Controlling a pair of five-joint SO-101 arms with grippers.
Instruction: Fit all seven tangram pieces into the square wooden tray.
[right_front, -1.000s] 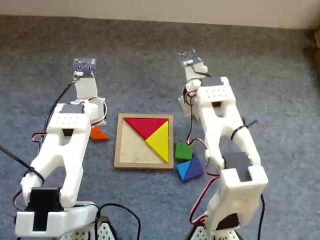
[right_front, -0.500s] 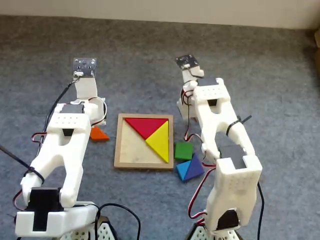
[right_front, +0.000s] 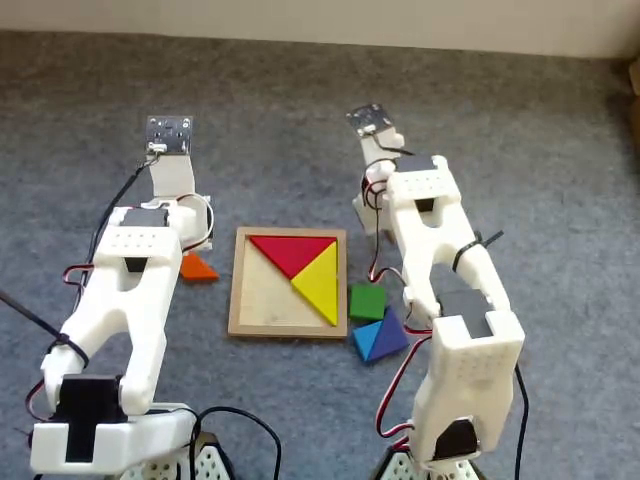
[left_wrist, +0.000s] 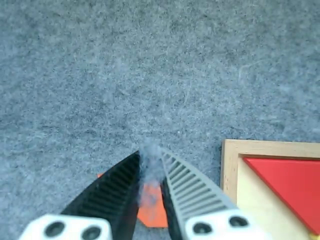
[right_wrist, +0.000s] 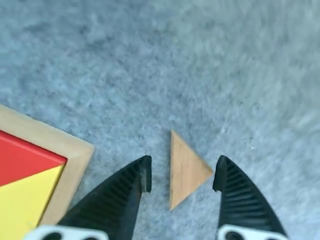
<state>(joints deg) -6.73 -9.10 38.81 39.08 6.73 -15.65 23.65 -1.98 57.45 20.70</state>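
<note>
No writing that can be read.
The wooden tray (right_front: 239, 290) and the red piece (right_front: 291, 252) and yellow piece (right_front: 320, 285) inside it have plain faces, without letters, numbers or signs. Beyond the tray, the small circuit boards (right_front: 168, 130) on the arms' wrists are too small to tell any print.

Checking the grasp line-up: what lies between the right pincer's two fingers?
A plain wooden triangle lies on the grey carpet there, touching neither finger, as the right wrist view shows.
</note>
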